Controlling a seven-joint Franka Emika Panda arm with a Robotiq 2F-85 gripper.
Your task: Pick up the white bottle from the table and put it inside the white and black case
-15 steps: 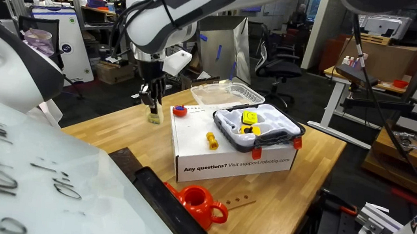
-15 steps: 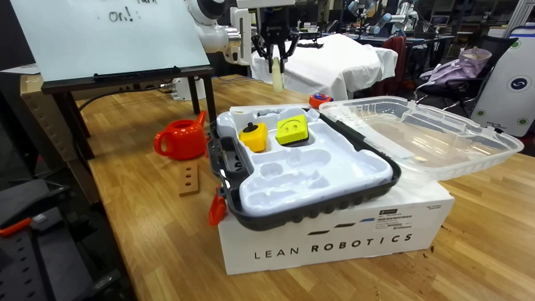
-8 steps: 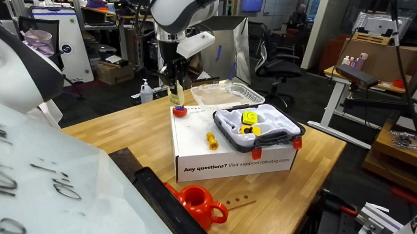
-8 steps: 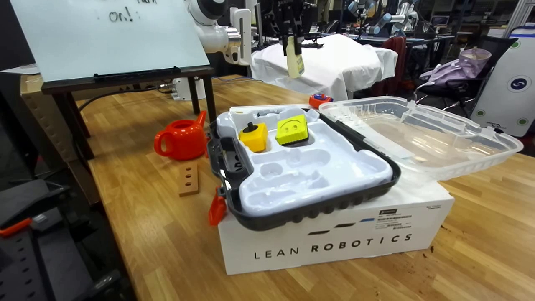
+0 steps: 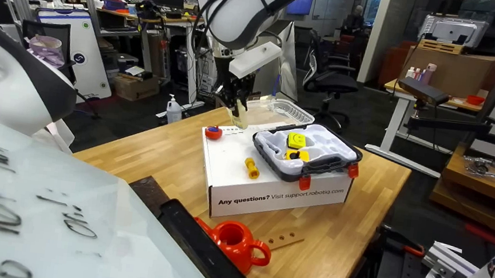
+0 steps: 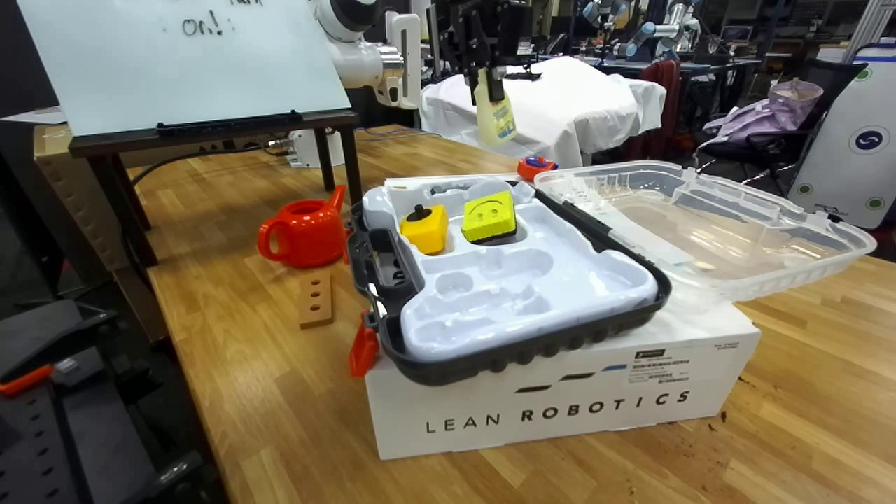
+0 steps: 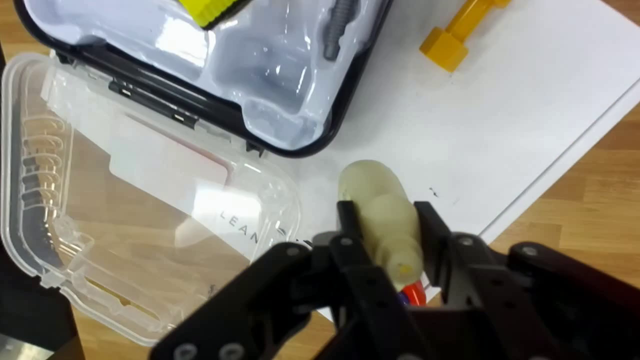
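Behind the wooden table (image 5: 151,155), a black office chair (image 5: 330,78) is seen on the dark floor (image 5: 368,120) of a crowded workroom. In an exterior view, a white cloth (image 6: 560,98) is spread over something farther back, and a purple bag (image 6: 777,115) can be made out. A whiteboard (image 6: 182,63) marked with handwriting is held up on a dark stand (image 6: 325,121).

On the table, a large white box (image 6: 560,413) is laid flat, its sides printed with lettering. On its top the white and black case (image 6: 521,280) is rested, with the clear lid (image 6: 728,217) folded back and reaching past the box's edge. A yellow block (image 6: 488,217) drawn with a smiling face and a yellow piece (image 6: 425,234) with a black knob (image 6: 420,213) are held inside the case. Beside the case, on the box top, a yellow bar (image 5: 251,168) with thick ends is laid. A red teapot (image 6: 308,238) and a wooden strip (image 6: 317,301) pierced with holes are set on the wood near the box.

The pale bottle (image 6: 494,122) is held in the gripper (image 7: 385,210), whose jaws are narrowed against both its sides. It is tilted and raised off the table; in the wrist view it is seen against the box top, near a corner of the case.
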